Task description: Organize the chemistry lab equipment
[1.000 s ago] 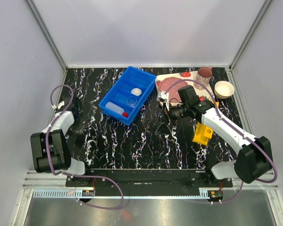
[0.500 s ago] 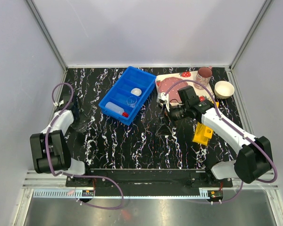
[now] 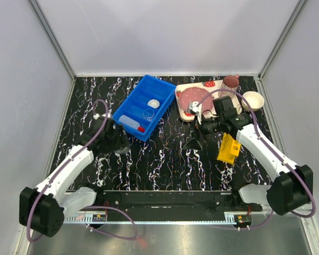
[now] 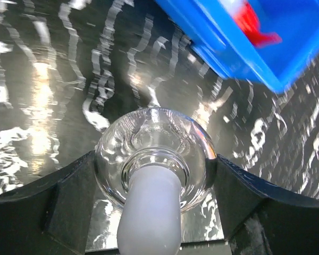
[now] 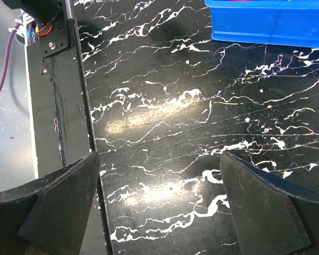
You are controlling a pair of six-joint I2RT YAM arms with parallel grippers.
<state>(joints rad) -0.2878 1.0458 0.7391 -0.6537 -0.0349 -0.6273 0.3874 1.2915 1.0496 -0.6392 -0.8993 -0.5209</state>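
Note:
A round clear glass flask (image 4: 154, 154) with a frosted white neck sits between my left gripper's (image 4: 155, 178) fingers, which press on both of its sides. In the top view the left gripper (image 3: 118, 142) hovers just off the near left corner of the blue bin (image 3: 160, 85). The bin holds a squeeze bottle (image 3: 129, 122) with a red nozzle (image 4: 253, 25), a small clear beaker (image 3: 148, 114) and a tiny white dish (image 3: 153, 103). My right gripper (image 3: 195, 142) hangs open over bare table, nothing between its fingers (image 5: 58, 202). A yellow holed rack (image 3: 228, 149) lies to its right.
The strawberry-print tray (image 3: 193, 96), pink mug (image 3: 229, 85) and cream bowl (image 3: 252, 100) stand at the back right. The blue bin's wall (image 5: 271, 24) shows ahead of the right gripper. The table's front rail (image 5: 53, 106) runs along the left of the right wrist view.
My left arm swung from the table's far left toward the blue bin, its gripper narrowing onto the glass flask. The right arm drew back slightly to the right.

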